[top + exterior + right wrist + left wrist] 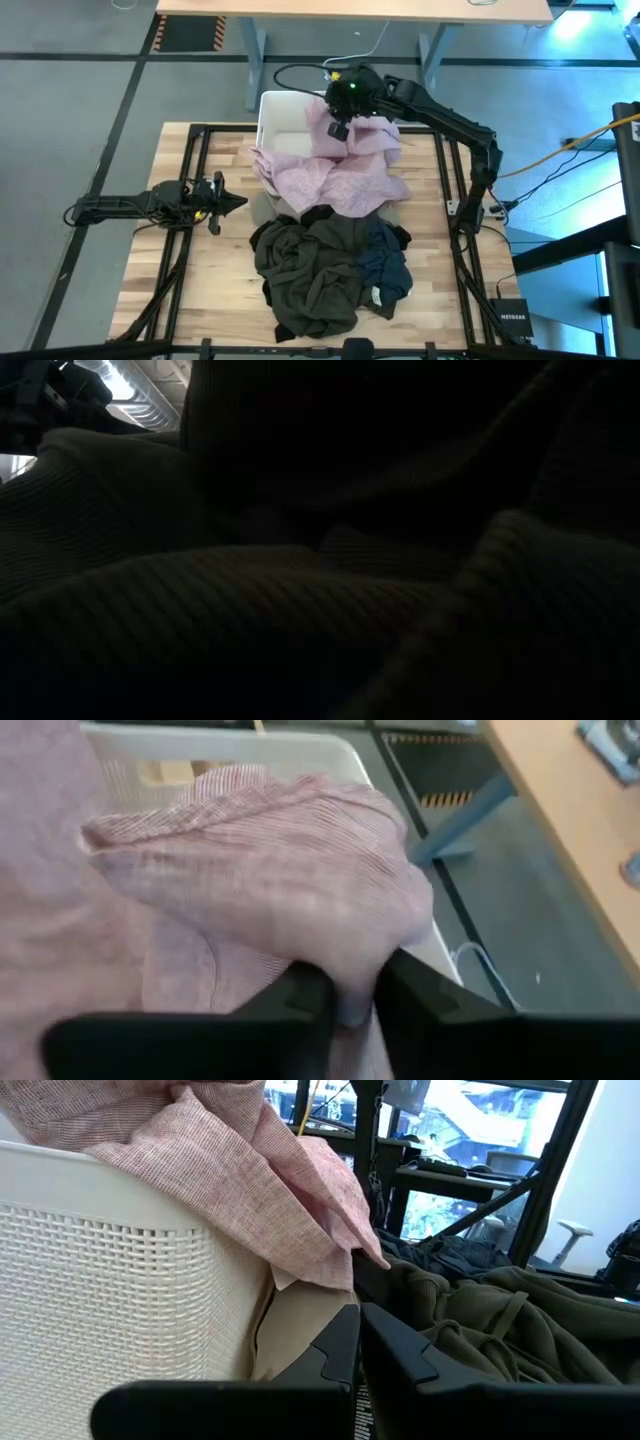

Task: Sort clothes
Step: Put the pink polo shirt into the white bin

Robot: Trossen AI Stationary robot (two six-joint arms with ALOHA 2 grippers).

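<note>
A pale pink shirt [340,165] lies draped over the white bin [275,110] at the table's far middle, and its lower part spills over the bin's near rim. My right gripper [338,128] is above the bin, shut on this shirt. In front of the bin, a heap of clothes rests on the table: an olive-green piece [310,270], a navy piece [388,262] and a black piece [325,213]. A beige-tan piece [300,1320] is wedged against the bin's wall [100,1270]. My left gripper [228,201] waits shut at the table's left, pointing level toward the bin. My right gripper [352,1005] pinches a bunched fold of the pink shirt [350,965] between its two fingers, which stand a little apart with cloth between them. The fingers slant downward from the table's far right. The shirt lies slack over the bin's rim [250,745] and on the heap.
Black frame rails [195,160] run along both sides of the wooden table. A wooden desk [350,8] stands beyond the far edge. A black box [512,318] sits at the near right. Ribbed dark cloth [300,590] fills the low view.
</note>
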